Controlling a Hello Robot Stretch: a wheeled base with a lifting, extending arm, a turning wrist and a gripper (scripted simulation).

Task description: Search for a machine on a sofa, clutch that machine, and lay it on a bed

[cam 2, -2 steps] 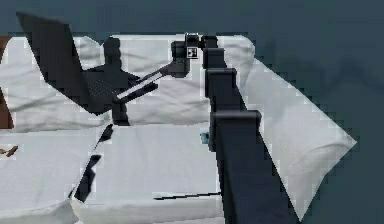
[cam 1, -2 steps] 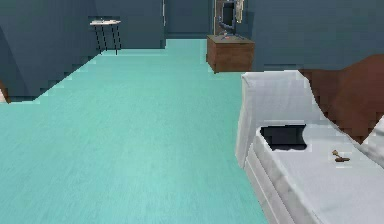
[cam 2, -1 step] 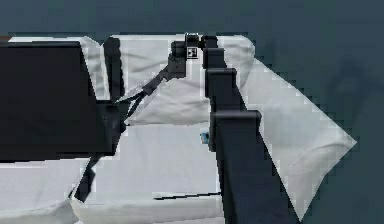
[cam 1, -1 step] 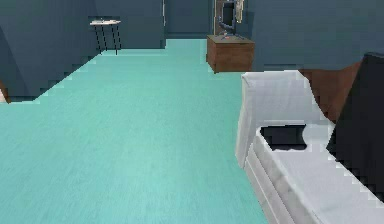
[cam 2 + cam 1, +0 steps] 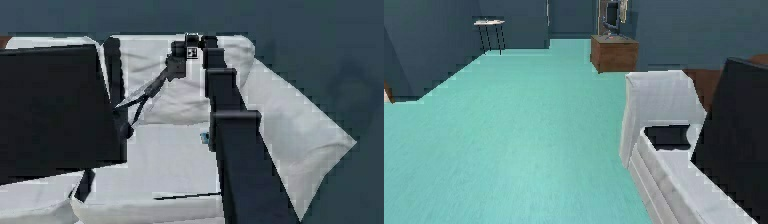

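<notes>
A white sofa [image 5: 180,150] lies under the arm [image 5: 235,140] and shows again at the forward view's right [image 5: 659,95]. A large flat black slab [image 5: 50,115], maybe a laptop's lid, sits at the arm side view's left and at the forward view's right edge [image 5: 734,130]. The gripper [image 5: 124,122] slants down-left from the white marker squares, and its thin fingers end at the slab's edge. With the sofa behind the slab, the gripper holds it. A dark patch [image 5: 669,135] lies on the sofa seat.
Teal floor [image 5: 514,130] spreads wide across the forward view's left and middle. A brown cabinet [image 5: 614,53] with a dark screen-like thing [image 5: 613,20] stands at the back wall. A small white-topped table [image 5: 489,24] stands at the back left. Dark blue walls enclose the room.
</notes>
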